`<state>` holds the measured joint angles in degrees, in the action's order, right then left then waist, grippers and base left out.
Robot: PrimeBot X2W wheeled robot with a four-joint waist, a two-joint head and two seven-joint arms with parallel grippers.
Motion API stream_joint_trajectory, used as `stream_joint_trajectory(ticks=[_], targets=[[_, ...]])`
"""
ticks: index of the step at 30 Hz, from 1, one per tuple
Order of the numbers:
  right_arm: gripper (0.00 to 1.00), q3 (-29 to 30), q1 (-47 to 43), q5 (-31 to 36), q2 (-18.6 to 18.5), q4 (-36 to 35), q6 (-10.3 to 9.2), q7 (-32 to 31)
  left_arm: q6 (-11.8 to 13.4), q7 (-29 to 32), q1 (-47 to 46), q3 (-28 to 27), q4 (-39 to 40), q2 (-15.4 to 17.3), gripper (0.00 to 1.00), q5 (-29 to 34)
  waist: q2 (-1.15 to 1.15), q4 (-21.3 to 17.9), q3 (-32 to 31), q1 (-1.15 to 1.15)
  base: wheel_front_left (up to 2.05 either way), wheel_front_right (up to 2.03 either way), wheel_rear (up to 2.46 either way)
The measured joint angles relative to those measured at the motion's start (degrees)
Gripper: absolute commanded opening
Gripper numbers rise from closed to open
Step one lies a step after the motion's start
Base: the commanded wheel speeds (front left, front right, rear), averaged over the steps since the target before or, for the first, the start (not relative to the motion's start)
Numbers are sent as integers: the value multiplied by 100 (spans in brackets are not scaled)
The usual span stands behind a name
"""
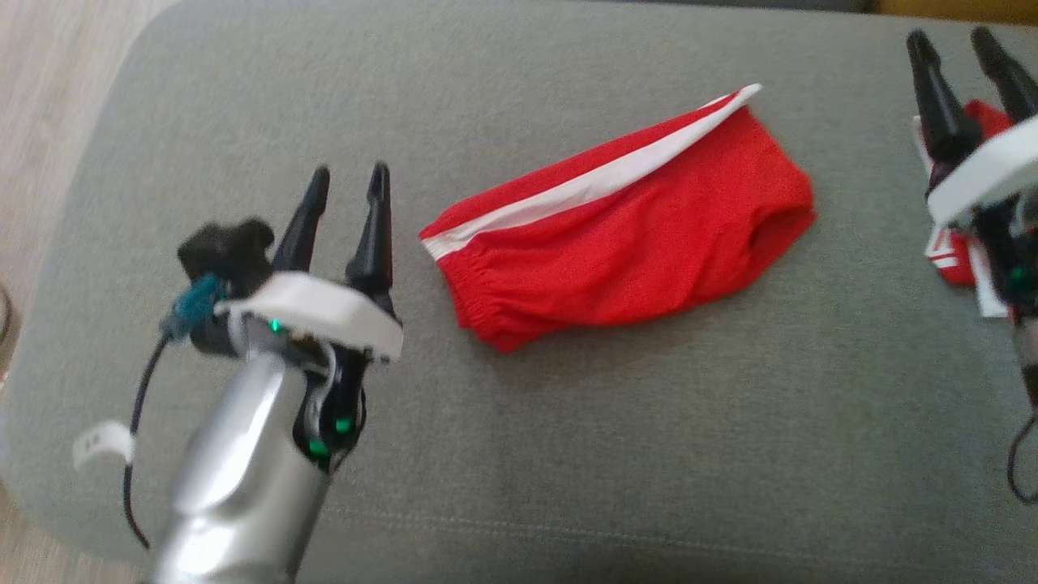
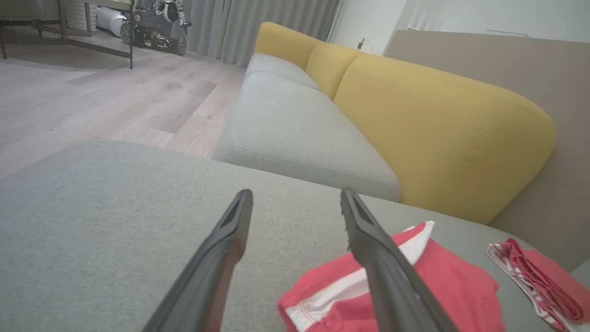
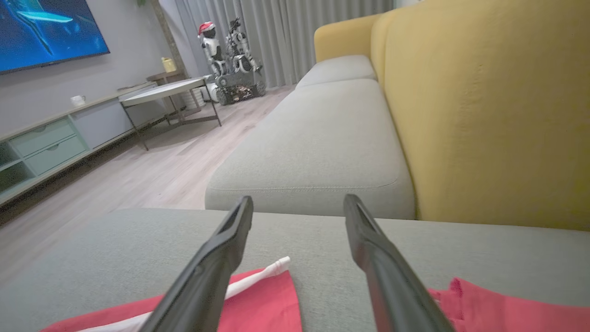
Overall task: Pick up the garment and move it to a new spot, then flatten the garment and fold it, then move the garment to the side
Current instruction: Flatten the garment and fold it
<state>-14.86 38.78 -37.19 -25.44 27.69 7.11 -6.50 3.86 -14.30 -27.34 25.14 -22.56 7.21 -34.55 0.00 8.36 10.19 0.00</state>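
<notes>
The garment (image 1: 624, 227), red shorts with a white side stripe, lies folded in a slanted oblong near the middle of the grey cushion (image 1: 568, 422). My left gripper (image 1: 349, 169) stands open just left of its waistband end, fingers apart and holding nothing. In the left wrist view the garment (image 2: 442, 276) sits partly behind the right finger of my left gripper (image 2: 296, 192). My right gripper (image 1: 950, 35) is open at the far right, well clear of the garment. The right wrist view has the garment's striped corner (image 3: 262, 304) low between the fingers of that gripper (image 3: 298, 198).
A second red and white cloth (image 1: 950, 261) lies under my right arm at the cushion's right side, also as the bundle (image 2: 539, 272). A yellow sofa back (image 2: 438, 129) rises behind. The cushion's left edge drops to wooden floor (image 1: 40, 65).
</notes>
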Motion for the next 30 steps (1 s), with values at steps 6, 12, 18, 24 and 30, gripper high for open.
stream_joint_trajectory(ticks=[6,12,18,24,30], targets=[[100,-124,-720,242,-19,-65,0,913,-260,0,883,-533,279,-258,100,390,0,-292,-355,0,0,0,0],[100,77,-1456,563,240,-203,0,1443,-479,0,1609,-1002,583,-396,100,745,0,-569,-652,0,0,0,0],[100,647,-2306,1328,619,-556,0,1822,-646,0,2119,-1230,761,-448,100,1026,0,-746,-781,0,0,0,0],[100,1092,-3033,2031,1204,-992,0,1914,-646,0,2386,-1211,907,-447,100,1011,0,-803,-772,0,0,0,0],[100,1249,-3253,2261,1376,-1168,0,1901,-638,0,2433,-1192,1007,-447,100,1003,0,-803,-743,0,0,0,0]])
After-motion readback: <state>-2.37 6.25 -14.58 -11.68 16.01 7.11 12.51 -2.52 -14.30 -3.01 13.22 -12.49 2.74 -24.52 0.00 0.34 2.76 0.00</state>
